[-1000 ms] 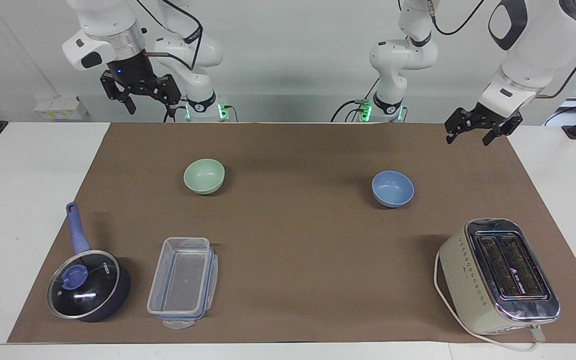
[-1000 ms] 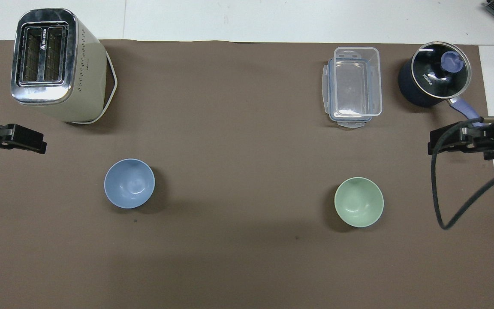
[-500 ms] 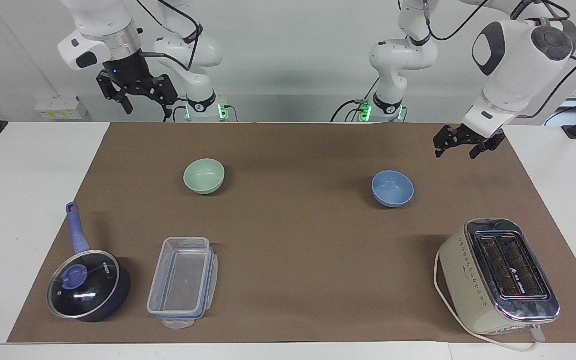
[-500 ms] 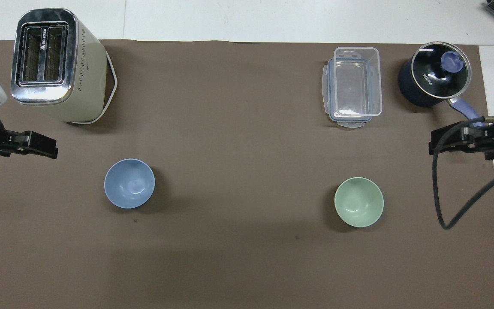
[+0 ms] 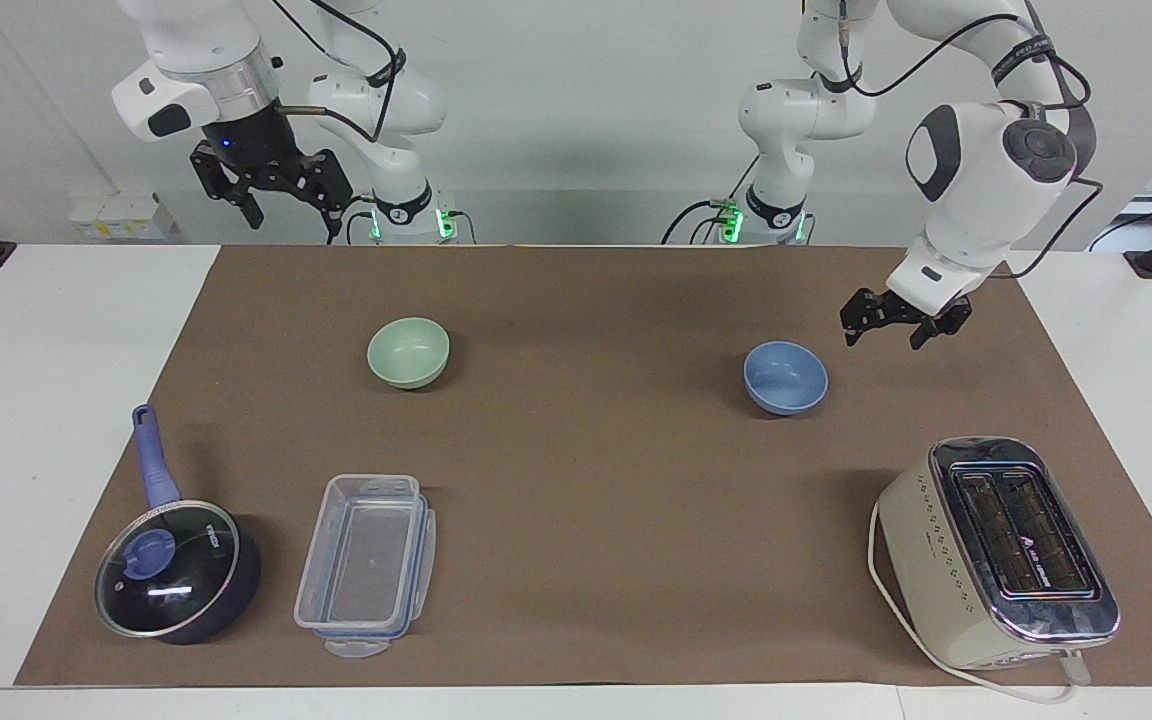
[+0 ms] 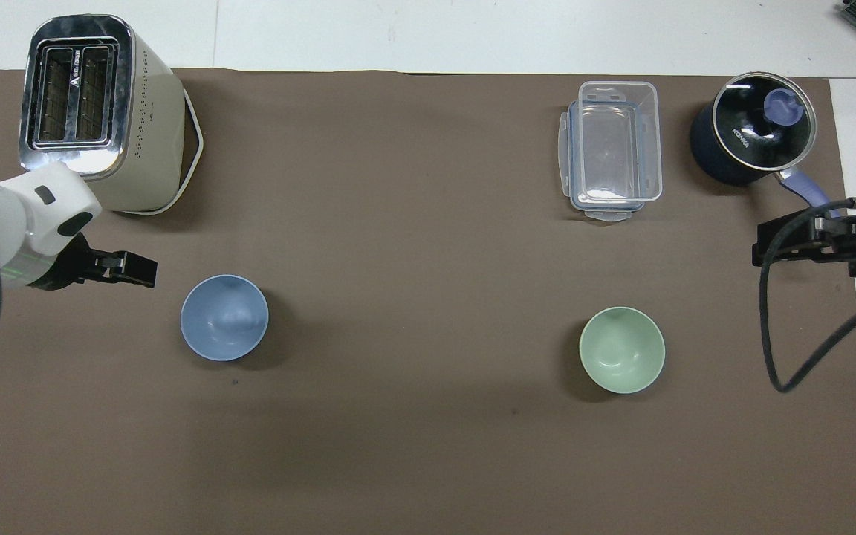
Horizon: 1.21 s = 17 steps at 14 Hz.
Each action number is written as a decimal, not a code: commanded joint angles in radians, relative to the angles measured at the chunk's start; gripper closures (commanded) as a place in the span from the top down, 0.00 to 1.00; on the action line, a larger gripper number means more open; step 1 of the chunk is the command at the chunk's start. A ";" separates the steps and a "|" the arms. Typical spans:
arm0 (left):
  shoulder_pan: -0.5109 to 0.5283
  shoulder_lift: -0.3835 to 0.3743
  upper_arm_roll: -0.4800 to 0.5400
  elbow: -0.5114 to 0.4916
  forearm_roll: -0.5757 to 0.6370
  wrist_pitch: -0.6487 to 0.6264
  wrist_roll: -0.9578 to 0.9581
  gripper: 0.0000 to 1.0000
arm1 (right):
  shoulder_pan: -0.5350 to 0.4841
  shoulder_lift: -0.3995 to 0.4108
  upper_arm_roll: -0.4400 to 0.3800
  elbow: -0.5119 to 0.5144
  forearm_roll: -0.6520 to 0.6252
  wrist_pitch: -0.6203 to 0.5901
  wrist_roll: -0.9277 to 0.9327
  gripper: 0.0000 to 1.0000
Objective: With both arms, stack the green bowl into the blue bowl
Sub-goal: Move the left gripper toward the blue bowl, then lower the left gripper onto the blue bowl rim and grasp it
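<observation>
- Over the last second: left gripper (image 5: 882, 325) lowered and swung inward from the left arm's end of the mat, now hanging just beside the blue bowl (image 5: 785, 377), not touching it; fingers spread wide, nothing held.
- Right gripper (image 5: 274, 190) practically still, waiting high over the table edge at the right arm's end; fingers wide, empty.
- Green bowl (image 5: 408, 352) and blue bowl unmoved, both upright on the brown mat (image 5: 586, 480), well apart, green toward the right arm's end, blue toward the left arm's.
- Likely meaning: approach to the blue bowl under way, stacking not yet begun.
- Facing view: shows height of both grippers above the mat and the gap between left gripper and blue bowl.
- Overhead view: shows left gripper (image 6: 127, 267) at about the same depth as the toaster's (image 6: 97, 111) nearer end, and both bowl interiors empty; right gripper (image 6: 799, 245) seen edge-on near the pot's (image 6: 751, 126) blue handle.
</observation>
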 commanded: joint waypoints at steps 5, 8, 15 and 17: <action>-0.021 0.019 0.007 -0.158 -0.011 0.216 0.008 1.00 | -0.011 -0.020 0.002 -0.025 0.023 0.011 0.008 1.00; -0.041 0.045 0.007 -0.195 -0.013 0.286 0.008 1.00 | -0.011 -0.020 0.002 -0.025 0.023 0.011 0.008 1.00; -0.059 0.089 0.007 -0.292 -0.039 0.445 0.011 0.25 | -0.011 -0.020 0.002 -0.025 0.023 0.011 0.008 1.00; -0.059 0.089 0.007 -0.292 -0.039 0.445 0.011 0.00 | -0.011 -0.020 0.002 -0.025 0.023 0.011 0.008 1.00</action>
